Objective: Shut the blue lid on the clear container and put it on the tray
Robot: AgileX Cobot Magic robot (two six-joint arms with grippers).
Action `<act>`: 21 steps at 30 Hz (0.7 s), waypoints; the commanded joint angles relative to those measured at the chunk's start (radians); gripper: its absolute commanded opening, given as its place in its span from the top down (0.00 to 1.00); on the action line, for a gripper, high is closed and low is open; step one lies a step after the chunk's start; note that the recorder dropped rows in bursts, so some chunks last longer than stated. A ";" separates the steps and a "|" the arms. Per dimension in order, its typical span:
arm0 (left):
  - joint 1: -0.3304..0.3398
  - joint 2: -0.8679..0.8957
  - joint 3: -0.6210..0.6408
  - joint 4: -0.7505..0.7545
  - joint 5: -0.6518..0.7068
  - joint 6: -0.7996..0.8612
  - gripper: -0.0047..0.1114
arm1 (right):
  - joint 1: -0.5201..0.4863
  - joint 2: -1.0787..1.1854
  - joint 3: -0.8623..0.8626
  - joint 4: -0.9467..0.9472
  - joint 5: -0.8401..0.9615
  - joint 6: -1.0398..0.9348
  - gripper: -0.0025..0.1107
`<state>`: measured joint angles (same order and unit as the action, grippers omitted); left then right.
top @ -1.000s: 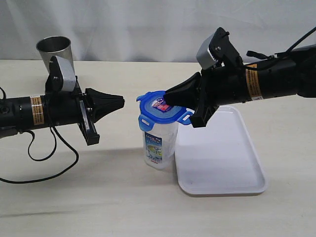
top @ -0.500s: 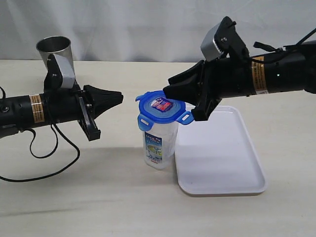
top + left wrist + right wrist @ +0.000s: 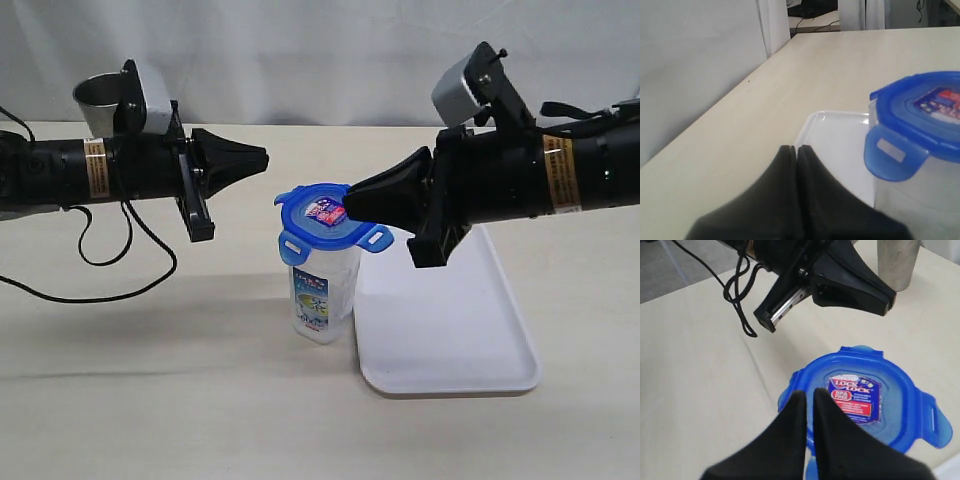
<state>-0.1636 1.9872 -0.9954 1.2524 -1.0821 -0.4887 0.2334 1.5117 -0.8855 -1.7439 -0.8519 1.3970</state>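
My right gripper (image 3: 350, 206) is clenched on nothing, its tip over the blue lid (image 3: 325, 217) at the container's top; I cannot tell whether it touches. The lid sits on the clear container (image 3: 322, 300), its flaps sticking outward. The container stands on the table (image 3: 150, 400), just beside the tray (image 3: 450, 345), not on it. My left gripper (image 3: 262, 157) is clenched empty too, higher than the container and apart from it, on the side away from the tray.
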 commanded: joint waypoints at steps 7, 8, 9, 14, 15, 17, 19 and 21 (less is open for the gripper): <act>-0.001 0.023 -0.008 0.001 -0.008 -0.009 0.96 | 0.003 -0.080 0.068 0.000 -0.162 -0.053 0.94; -0.001 0.023 -0.008 -0.001 -0.008 -0.009 0.96 | 0.003 -0.105 0.102 0.000 -0.110 -0.055 0.94; -0.001 0.023 -0.008 -0.003 -0.008 -0.009 0.96 | 0.003 -0.123 0.125 0.000 -0.057 -0.058 0.94; -0.001 0.023 -0.008 -0.022 0.000 -0.007 0.96 | 0.003 -0.209 0.226 0.000 0.058 -0.058 0.94; -0.001 0.023 -0.008 -0.027 0.000 -0.007 0.96 | 0.003 -0.221 0.237 0.000 0.042 -0.063 0.94; -0.001 0.023 -0.008 -0.035 0.000 -0.007 0.96 | 0.003 -0.239 0.253 0.000 -0.005 -0.085 0.94; -0.001 0.023 -0.008 -0.038 0.000 -0.007 0.96 | 0.003 -0.243 0.263 0.000 -0.013 -0.109 0.94; -0.001 0.023 -0.008 -0.038 0.008 -0.007 0.96 | 0.003 -0.236 0.270 0.000 0.050 -0.131 0.94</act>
<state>-0.1636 2.0068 -0.9954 1.2349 -1.0799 -0.4913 0.2334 1.2784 -0.6302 -1.7439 -0.8506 1.3066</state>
